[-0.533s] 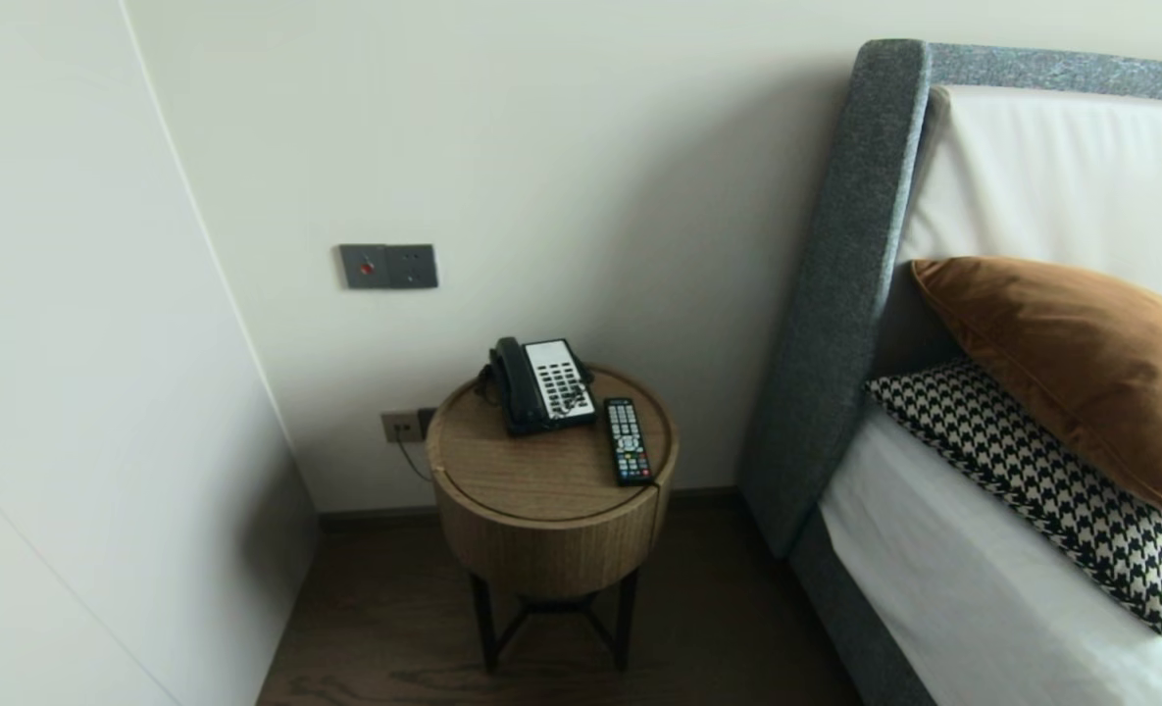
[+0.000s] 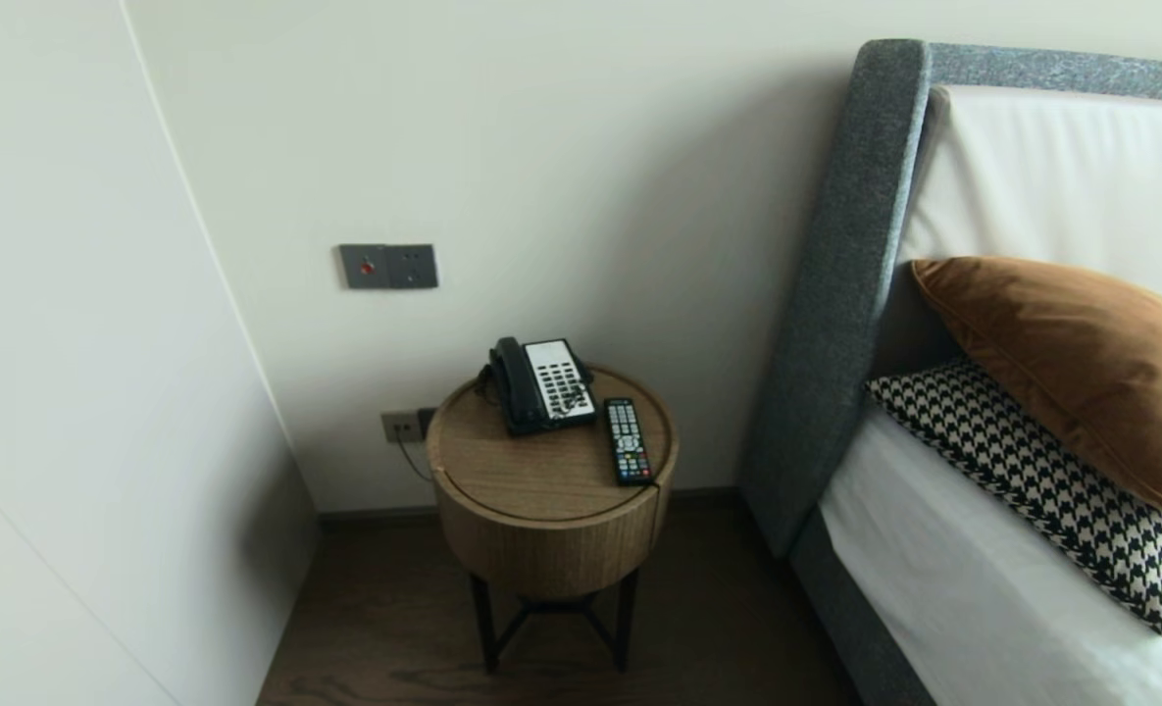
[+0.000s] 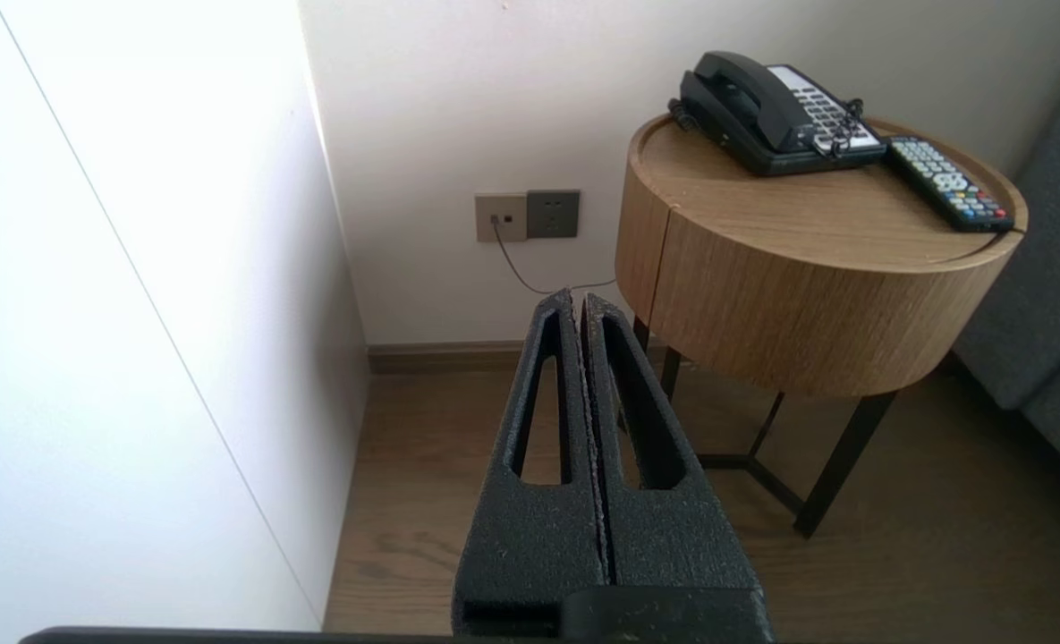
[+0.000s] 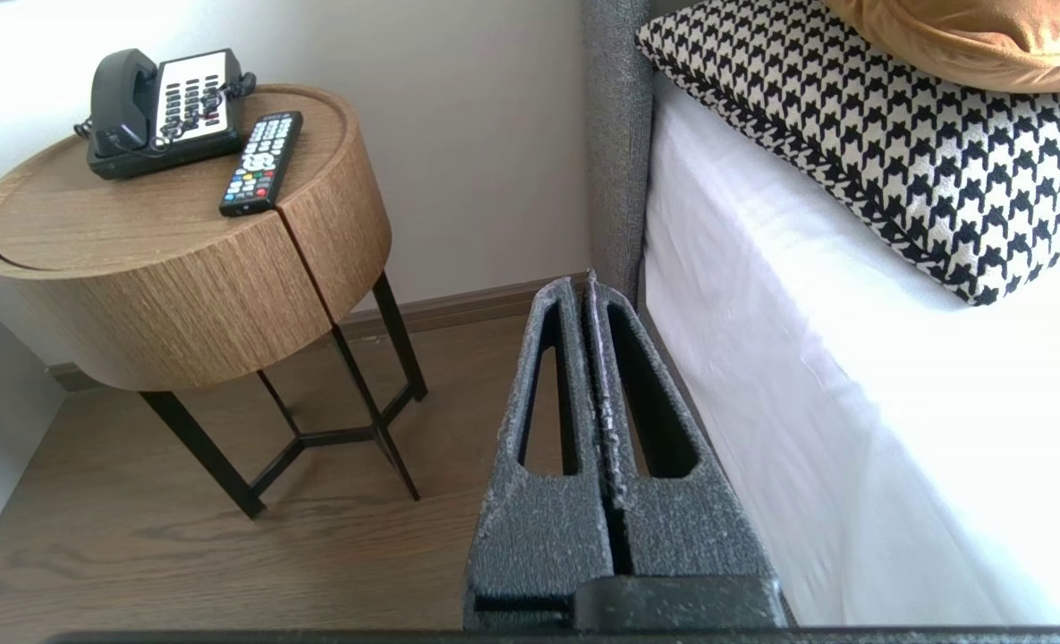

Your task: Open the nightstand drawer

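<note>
A white panel point(image 2: 100, 392) fills the left side of the room. Beside it, the left end effector point(image 3: 580, 300) hangs over the wooden floor point(image 3: 458, 465), clenched tight with its fingers pressed together and nothing between them. Ahead of it, low on the wall, sits a socket point(image 3: 527, 216) with a thin cord running from it. In the head view, where neither arm shows, a switch plate point(image 2: 388, 266) is mounted higher up the wall.

The round wooden table point(image 2: 531, 471) stands on dark legs to the right of the left end effector and well apart from it. Its rimmed top carries two things. The phone point(image 2: 541, 384) is at the back by the wall, with its handset on the left and its keypad on the right. The remote point(image 2: 628, 440) lies flat and buttons up, just right of the phone. Its long axis runs from the wall toward the robot, and its near end reaches the table's front edge at a seam.

The right end effector point(image 4: 590, 284) is right of the table and well apart from the remote. It is also clenched and empty, and it hangs over the floor close to the bed point(image 4: 762, 295). The grey headboard point(image 2: 835, 294) rises behind. On the bed lies a houndstooth pillow point(image 4: 896, 143), with a brown pillow point(image 2: 1071, 363) resting on top of it.
</note>
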You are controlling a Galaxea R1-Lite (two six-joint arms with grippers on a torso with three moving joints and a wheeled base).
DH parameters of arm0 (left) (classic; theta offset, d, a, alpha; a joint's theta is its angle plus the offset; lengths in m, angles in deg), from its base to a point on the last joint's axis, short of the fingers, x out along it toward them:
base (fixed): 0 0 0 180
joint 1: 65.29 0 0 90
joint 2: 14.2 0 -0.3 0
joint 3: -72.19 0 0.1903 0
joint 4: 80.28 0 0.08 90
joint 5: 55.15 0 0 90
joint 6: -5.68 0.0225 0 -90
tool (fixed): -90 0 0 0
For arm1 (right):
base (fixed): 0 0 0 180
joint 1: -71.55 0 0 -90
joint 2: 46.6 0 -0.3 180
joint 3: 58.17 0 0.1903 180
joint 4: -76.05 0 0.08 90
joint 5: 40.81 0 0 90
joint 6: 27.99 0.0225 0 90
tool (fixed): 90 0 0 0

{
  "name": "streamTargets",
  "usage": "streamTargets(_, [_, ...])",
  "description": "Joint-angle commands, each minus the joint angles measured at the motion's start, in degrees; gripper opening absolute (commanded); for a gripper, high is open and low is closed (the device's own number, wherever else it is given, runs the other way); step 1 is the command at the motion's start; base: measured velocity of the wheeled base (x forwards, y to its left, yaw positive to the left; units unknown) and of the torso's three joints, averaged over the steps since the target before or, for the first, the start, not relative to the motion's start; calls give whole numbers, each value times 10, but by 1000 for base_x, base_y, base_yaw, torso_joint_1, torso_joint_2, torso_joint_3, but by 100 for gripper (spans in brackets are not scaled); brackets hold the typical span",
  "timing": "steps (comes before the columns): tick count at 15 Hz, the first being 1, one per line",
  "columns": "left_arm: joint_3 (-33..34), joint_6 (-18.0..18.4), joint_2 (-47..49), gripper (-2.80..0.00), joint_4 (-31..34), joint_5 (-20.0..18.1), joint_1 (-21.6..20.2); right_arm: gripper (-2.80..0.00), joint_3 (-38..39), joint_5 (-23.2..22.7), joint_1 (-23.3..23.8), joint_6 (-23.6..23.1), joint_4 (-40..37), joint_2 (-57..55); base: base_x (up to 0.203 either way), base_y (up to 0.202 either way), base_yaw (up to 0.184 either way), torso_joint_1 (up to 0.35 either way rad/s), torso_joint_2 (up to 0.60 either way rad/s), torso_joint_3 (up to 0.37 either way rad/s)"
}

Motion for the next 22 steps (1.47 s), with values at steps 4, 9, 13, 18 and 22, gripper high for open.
streamTargets(4, [0, 0, 0, -280, 0, 0, 0, -280, -29, 4, -1, -20, -1, 0, 0, 0, 0, 0, 0, 0])
streamTargets(9, [0, 0, 0, -280, 0, 0, 0, -280, -118, -17, -2, -39, -14, -119, 0, 0, 0, 0, 0, 0])
streamTargets(13, [0, 0, 0, -280, 0, 0, 0, -280, -212, -65, -7, -54, -11, -315, 0, 0, 0, 0, 0, 0])
streamTargets(18, [0, 0, 0, -280, -1, 0, 0, -280, -369, -107, -55, -68, 26, -593, 0, 0, 0, 0, 0, 0])
streamTargets(22, [0, 0, -1, -280, 0, 0, 0, -280, -505, -93, -164, -12, 66, -783, 0, 0, 0, 0, 0, 0])
